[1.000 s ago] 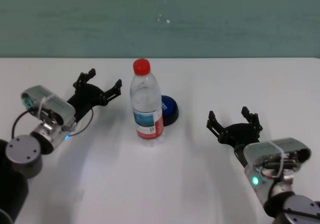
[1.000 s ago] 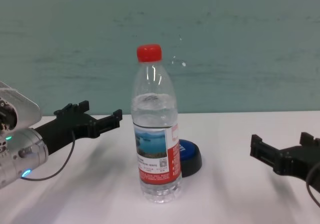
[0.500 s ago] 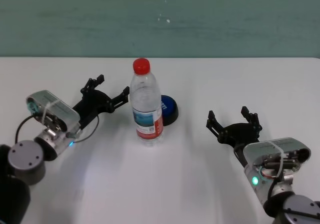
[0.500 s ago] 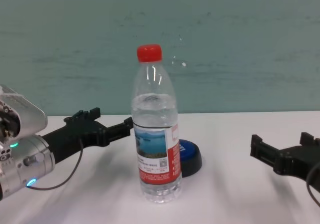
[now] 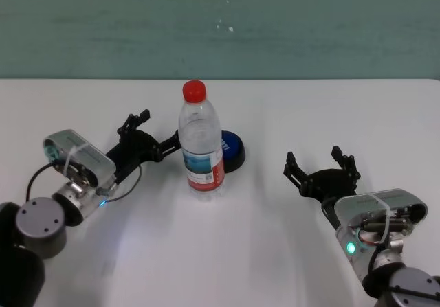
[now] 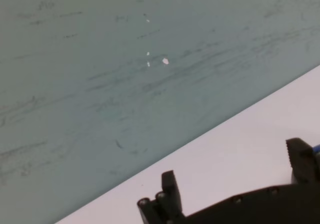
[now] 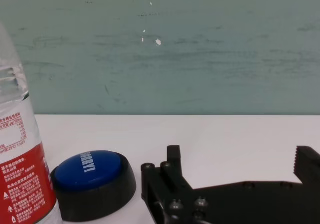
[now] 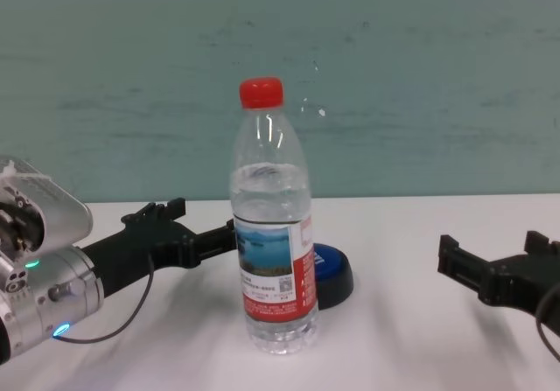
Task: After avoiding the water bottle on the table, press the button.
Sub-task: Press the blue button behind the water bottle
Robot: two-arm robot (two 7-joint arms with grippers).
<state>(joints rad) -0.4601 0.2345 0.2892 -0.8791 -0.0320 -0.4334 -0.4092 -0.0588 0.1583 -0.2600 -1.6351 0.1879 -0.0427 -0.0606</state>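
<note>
Jaws spread on the left gripper (image 5: 157,132), right beside the water bottle (image 5: 201,142); blue button (image 5: 232,150) sits just behind it on the tabletop (image 5: 275,108). Right gripper (image 5: 322,167) parked, also spread.

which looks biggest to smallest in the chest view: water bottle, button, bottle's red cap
1. water bottle, by far the tallest and largest.
2. button, though the bottle hides part of it.
3. red cap, smallest.
The button sits farther back, so its true size is less sure.
</note>
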